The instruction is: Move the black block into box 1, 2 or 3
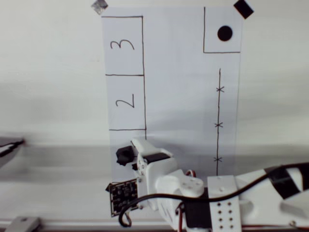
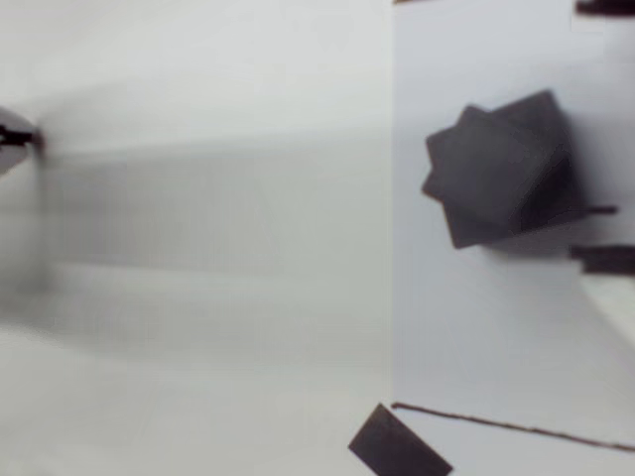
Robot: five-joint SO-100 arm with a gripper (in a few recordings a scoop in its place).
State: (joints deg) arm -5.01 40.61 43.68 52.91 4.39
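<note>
- A pale, off-white table (image 1: 48, 96) lay under a long white paper sheet (image 1: 178, 96), which the overhead view showed taped at its far corners with a grey tape square (image 1: 99, 6) and a black tape square (image 1: 243, 8).
- Along the sheet's left edge in that view ran pen-outlined boxes: box 3 (image 1: 123, 45) at the top and box 2 (image 1: 125, 102) below it; the rectangle under those was largely covered by my own white arm (image 1: 203, 193), so I could read no number there.
- A pen-outlined square (image 1: 222, 31) at the top right held a flat round black dot (image 1: 224, 33), and a pen line (image 1: 218, 121) crossed by three small marks ran down the sheet's right side.
- The black block (image 1: 125, 155) sat on the paper just below the line closing box 2, at the left of my white gripper (image 1: 137, 152), near the sheet's left edge.
- My wrist view showed the black block (image 2: 501, 169) as a matte, star-like shape, turned at an angle on the white paper, with a dark shadow beside it.
- Whether my fingers pressed the block or merely stood next to it, I could not tell; the pictures did not show how far apart they were.
- In the wrist view a pen line (image 2: 516, 426) crossed the lower right, and a black tape square (image 2: 397, 448) lay at the paper's edge at the bottom.
- A small circuit board (image 1: 121, 195) with a black cable (image 1: 159, 197) rode on my wrist.
</note>
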